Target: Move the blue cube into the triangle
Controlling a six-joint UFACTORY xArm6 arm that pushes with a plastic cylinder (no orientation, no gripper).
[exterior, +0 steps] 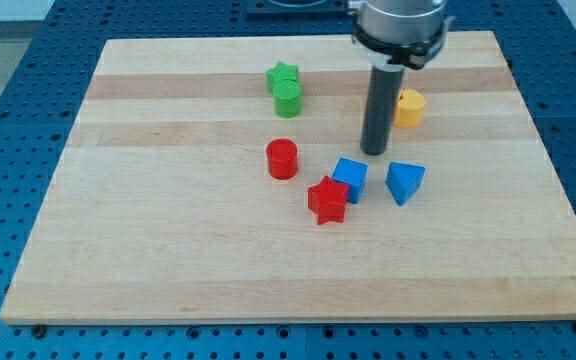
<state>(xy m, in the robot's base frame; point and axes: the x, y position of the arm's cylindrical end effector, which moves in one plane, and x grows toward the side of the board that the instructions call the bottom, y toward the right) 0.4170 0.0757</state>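
My tip (374, 151), jawless so nothing pinching, is sitting just beyond the gap beside the blue plastic cube (350, 178), toward the view's top, risking it sliding past the blue triangular block (405, 182).

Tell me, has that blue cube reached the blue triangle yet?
Not yet. The blue cube sits apart from the blue triangle, a strip of bare board between them, and touches the red star. My tip rests just above that gap, toward the view's top. The sideways push to the view's right remains.
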